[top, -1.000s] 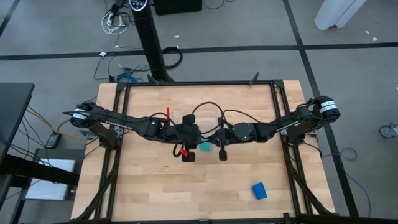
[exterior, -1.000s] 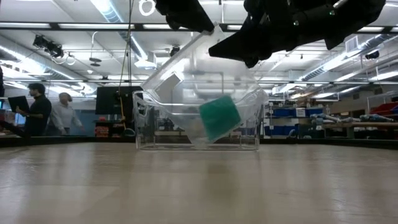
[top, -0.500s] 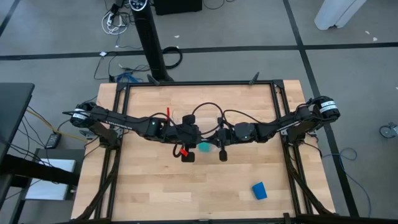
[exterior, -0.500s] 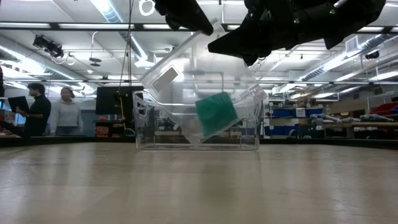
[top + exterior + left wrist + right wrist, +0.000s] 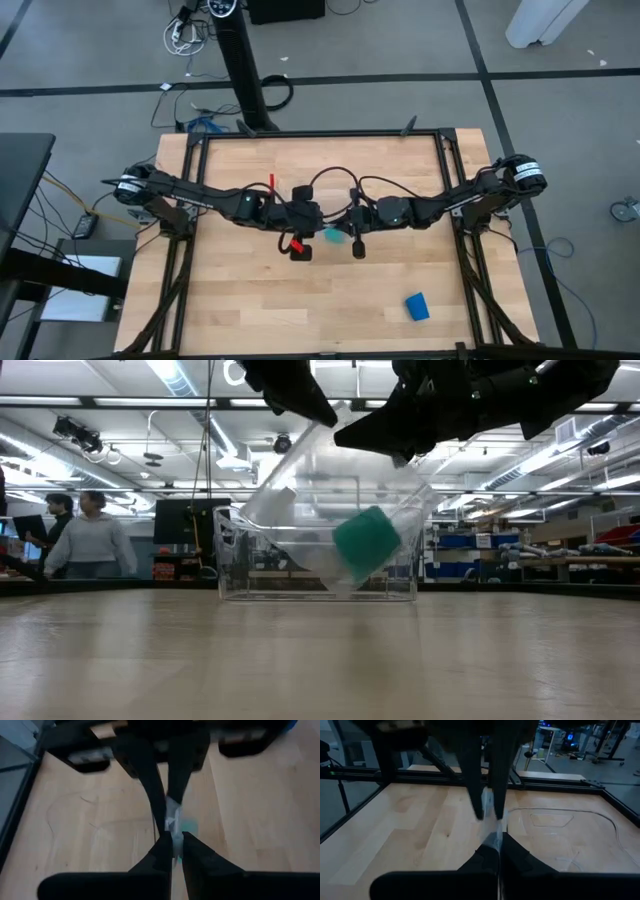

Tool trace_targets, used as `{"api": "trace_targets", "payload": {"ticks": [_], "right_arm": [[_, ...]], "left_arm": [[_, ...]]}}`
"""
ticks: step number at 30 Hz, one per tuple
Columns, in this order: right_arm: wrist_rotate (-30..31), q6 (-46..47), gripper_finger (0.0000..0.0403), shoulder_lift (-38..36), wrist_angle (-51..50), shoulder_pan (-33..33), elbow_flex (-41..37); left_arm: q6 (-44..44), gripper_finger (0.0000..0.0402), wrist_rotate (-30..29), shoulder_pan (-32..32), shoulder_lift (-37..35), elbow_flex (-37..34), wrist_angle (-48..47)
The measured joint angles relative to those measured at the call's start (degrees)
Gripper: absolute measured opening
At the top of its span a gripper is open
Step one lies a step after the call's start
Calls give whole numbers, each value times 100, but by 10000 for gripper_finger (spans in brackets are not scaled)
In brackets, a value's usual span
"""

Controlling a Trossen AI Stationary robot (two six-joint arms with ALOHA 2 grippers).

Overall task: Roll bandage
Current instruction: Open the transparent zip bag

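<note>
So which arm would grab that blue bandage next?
Probably the right. The bandage lies at the table's near right corner, on that arm's side. But both the right gripper and the left gripper are clamped on the clear plastic bag, so one must let go first.

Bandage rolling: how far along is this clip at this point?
Done: the bandage already lies as a compact roll near the table's front right. In hand: the left gripper and right gripper grip a tilted clear plastic bag holding a teal block. Left: setting the bag down.
</note>
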Motion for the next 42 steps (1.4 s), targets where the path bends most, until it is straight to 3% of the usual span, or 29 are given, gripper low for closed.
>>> {"api": "trace_targets", "payload": {"ticks": [18, 30, 35, 42], "right_arm": [[-100, 94, 3, 5, -161, 73, -4], [-154, 245, 91, -831, -709, 213, -2], [173, 100, 96, -550, -447, 274, -2], [139, -47, 96, -188, 167, 264, -2]], "left_arm": [[-177, 29, -9, -2, 80, -258, -73], [-308, 29, 4, -68, 80, 166, -588], [-310, 29, -7, -81, 80, 164, -465], [-303, 29, -69, -109, 80, 164, -415]]}}
